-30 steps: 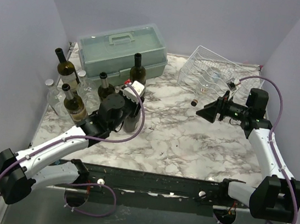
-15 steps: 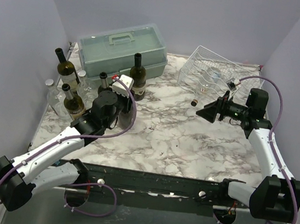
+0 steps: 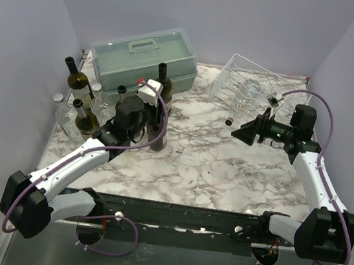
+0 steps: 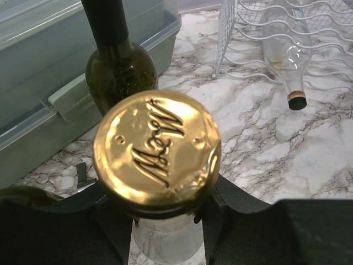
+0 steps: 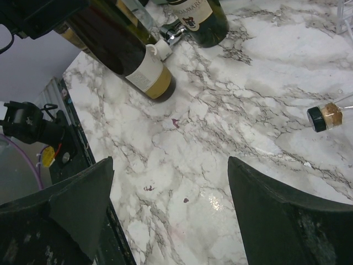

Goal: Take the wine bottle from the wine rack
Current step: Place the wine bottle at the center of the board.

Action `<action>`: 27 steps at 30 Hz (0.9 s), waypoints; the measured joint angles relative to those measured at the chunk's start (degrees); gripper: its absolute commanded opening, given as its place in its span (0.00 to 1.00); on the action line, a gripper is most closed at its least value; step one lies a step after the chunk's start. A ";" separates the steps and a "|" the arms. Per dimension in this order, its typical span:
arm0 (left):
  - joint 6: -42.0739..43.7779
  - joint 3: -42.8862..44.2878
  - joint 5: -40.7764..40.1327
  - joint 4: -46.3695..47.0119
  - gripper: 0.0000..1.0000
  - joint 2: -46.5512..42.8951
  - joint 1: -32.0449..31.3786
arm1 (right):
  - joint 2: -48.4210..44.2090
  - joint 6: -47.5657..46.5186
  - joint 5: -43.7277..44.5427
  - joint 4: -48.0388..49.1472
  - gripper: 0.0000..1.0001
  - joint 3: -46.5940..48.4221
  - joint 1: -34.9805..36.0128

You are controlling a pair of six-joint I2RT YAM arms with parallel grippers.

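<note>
A dark wine bottle (image 3: 158,138) with a gold foil cap (image 4: 157,146) stands upright left of the table's middle. My left gripper (image 3: 157,111) (image 4: 165,223) is shut on its neck just under the cap. The white wire wine rack (image 3: 257,80) (image 4: 331,19) sits at the back right. A clear corked bottle (image 3: 241,104) (image 4: 281,49) lies in the rack with its neck pointing out, and its cork (image 5: 325,117) shows in the right wrist view. My right gripper (image 3: 239,133) (image 5: 170,163) hangs open over bare marble just in front of that cork, holding nothing.
A grey-green toolbox (image 3: 144,56) (image 4: 33,83) stands at the back left with a dark green bottle (image 3: 164,82) (image 4: 121,72) in front of it. Several more bottles (image 3: 79,103) crowd the left edge. Walls close in on three sides.
My left arm swung left with the gold-capped bottle, then back right, ending slightly farther from the near edge. The right arm has not moved.
</note>
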 measured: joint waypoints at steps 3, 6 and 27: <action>-0.09 0.37 1.03 1.36 0.00 1.38 1.11 | 0.00 0.00 0.00 -0.17 0.88 0.00 0.00; -0.13 0.76 2.08 2.84 0.03 2.71 2.43 | 0.00 0.00 0.00 -0.17 0.88 0.00 0.00; -1.95 0.61 7.26 14.58 0.98 -1.88 3.63 | 0.15 -1.60 0.04 -0.24 0.88 0.00 0.00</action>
